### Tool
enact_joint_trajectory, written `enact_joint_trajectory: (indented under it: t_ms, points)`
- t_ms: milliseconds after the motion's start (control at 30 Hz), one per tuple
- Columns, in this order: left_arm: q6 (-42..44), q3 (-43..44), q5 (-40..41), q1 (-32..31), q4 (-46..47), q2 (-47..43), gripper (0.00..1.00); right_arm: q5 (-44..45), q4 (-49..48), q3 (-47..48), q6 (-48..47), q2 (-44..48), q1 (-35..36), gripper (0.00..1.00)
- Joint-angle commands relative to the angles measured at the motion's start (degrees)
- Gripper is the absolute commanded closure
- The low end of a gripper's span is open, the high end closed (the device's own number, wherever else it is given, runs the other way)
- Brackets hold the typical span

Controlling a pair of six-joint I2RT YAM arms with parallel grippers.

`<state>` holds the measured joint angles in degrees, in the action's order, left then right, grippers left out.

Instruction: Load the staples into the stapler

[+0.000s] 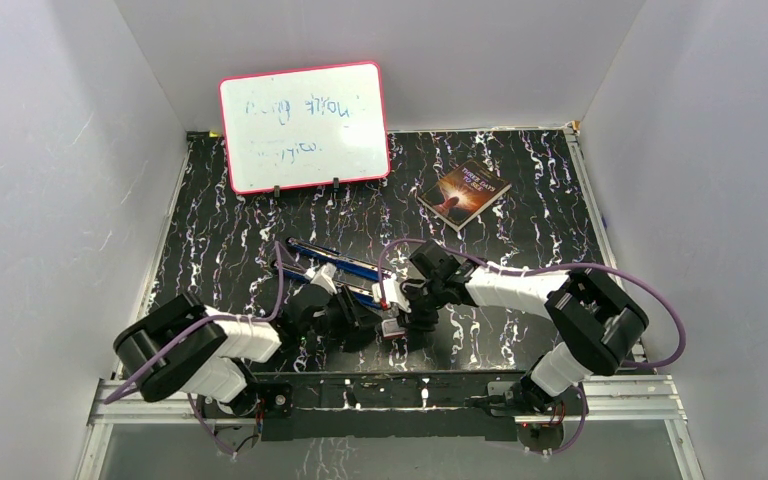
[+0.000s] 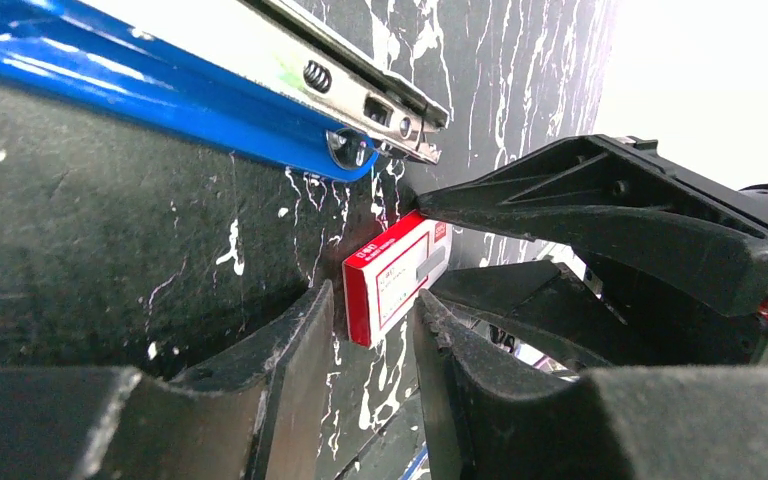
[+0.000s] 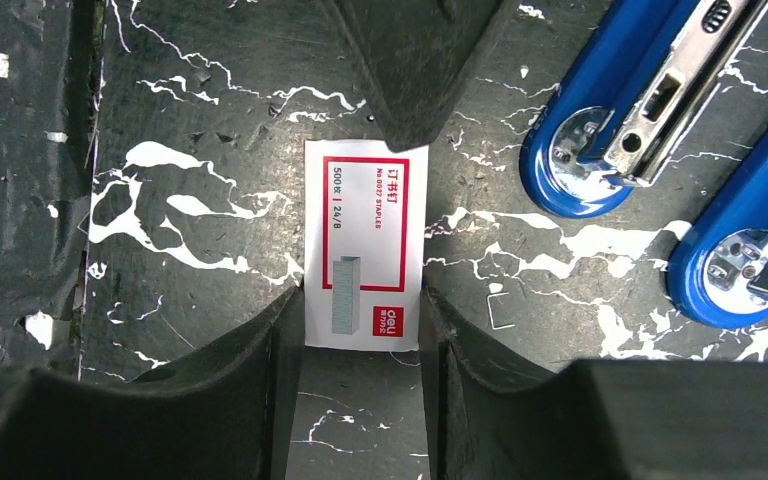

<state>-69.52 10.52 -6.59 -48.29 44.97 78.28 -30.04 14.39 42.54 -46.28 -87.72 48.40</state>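
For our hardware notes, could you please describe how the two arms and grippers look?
Both the left arm and right arm have white links between bulky black joints, each with a purple cable. The left gripper and right gripper have black, tapered fingers.

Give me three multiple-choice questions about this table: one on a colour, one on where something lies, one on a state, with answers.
1. What colour is the stapler?
A green
B blue
C yellow

2. Where is the staple box?
A between the fingers of the right claw
B on top of the stapler
C standing on end, far from both arms

3. How is the stapler?
A closed flat
B swung open
C wrapped in plastic

Answers:
1 B, its shell is blue in both wrist views.
2 A, a finger flanks each long side.
3 B, its two halves lie apart and the metal rail is bared.
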Motion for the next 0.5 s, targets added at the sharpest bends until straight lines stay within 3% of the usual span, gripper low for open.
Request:
enact_joint_trajectory:
  t_ms: [0,467]
  points:
    - [0.2,2.2,-3.4,0.7,4.7,3.7,0.68,4.2,1.4,0.8,1.0,-2.0,0.1,0.55]
    - [-0.2,2.6,-6.2,0.8,7.9,7.1,0.72,4.0,-1.3,1.0,4.0,-2.5,0.1,0.56]
